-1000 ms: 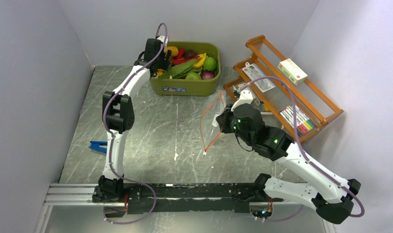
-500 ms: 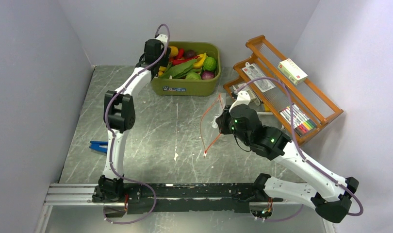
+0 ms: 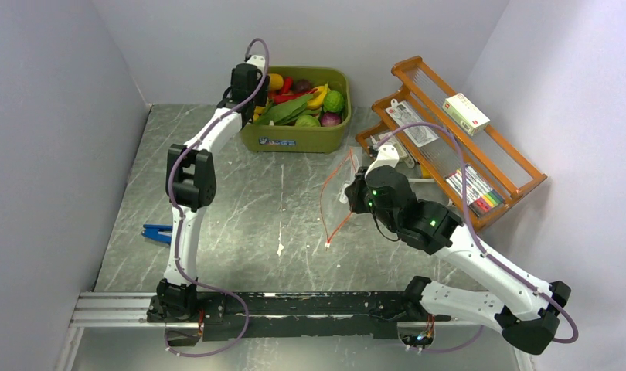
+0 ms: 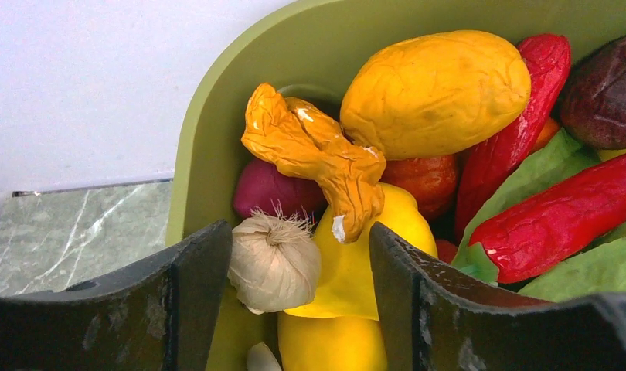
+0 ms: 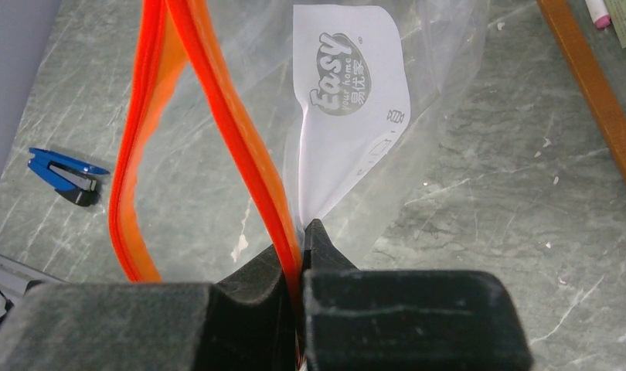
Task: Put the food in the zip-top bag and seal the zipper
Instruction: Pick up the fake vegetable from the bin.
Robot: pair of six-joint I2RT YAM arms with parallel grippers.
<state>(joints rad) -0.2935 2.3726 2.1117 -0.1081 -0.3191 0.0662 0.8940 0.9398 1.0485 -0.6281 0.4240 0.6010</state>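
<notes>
Marble tabletop (image 5: 488, 178) behind zip-top bag (image 5: 348, 124) labelled "Easy your home".

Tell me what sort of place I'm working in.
Most likely a robot test booth, not a real kitchen: plain pale walls box in a marble-look table, the food in the green tub is toy produce, and a metal mounting rail runs along the near edge.
</notes>
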